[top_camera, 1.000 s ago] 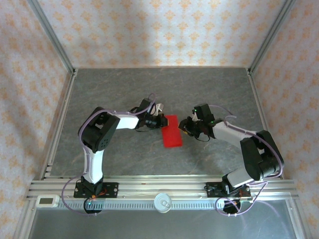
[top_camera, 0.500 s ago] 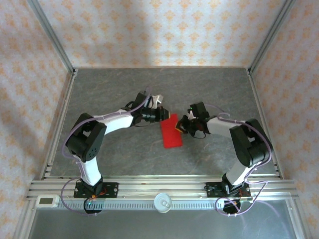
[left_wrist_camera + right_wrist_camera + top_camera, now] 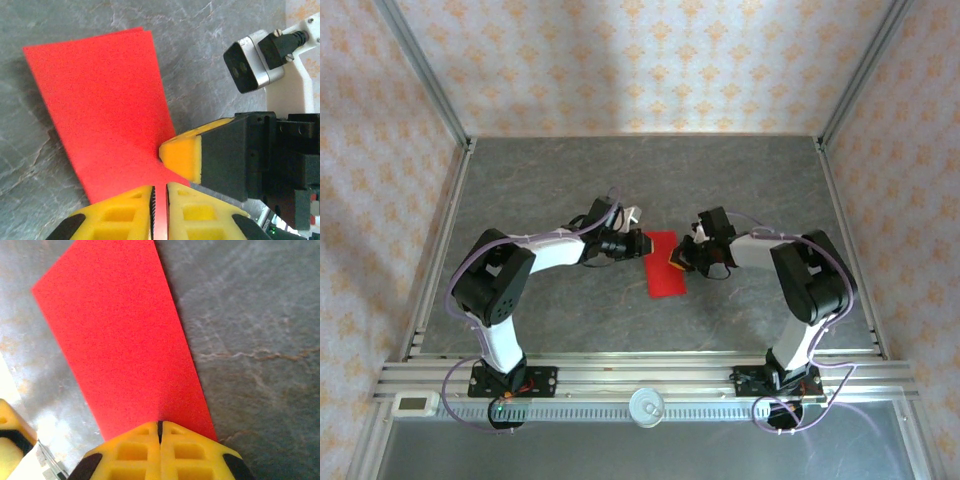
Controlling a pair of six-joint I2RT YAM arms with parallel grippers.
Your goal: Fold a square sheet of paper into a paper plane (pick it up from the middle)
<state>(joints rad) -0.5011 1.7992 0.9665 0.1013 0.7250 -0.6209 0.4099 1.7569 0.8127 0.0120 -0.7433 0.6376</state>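
A thin matte bright red paper sheet (image 3: 665,270), folded to a narrow rectangle, lies flat near the middle of the grey stone-patterned table (image 3: 560,180). In the top external view its long sides run roughly from 12 o'clock to 6 o'clock.

The left gripper (image 3: 642,243) reaches in from 9 o'clock and hovers above the sheet at its 11 o'clock corner. In the left wrist view the red paper sheet (image 3: 100,100) spreads away toward 11 o'clock. The left gripper (image 3: 159,202) has its yellow fingers (image 3: 125,215) slightly open above the paper, with a thin red strip showing in the seam between them.

The right gripper (image 3: 678,258) comes in from 3 o'clock and meets the sheet's right long edge at about 2 o'clock of the paper's middle. In the right wrist view the right gripper (image 3: 160,442) has its yellow fingers (image 3: 190,452) pressed fully together. The red paper sheet (image 3: 120,330) runs straight into their seam and fans out toward 12 o'clock.

The two grippers sit close beside each other at the sheet's far end. One yellow finger of the right gripper (image 3: 182,156) lies on the paper's edge just above the left fingers in the left wrist view. The sheet's 6 o'clock end rests free on the table.
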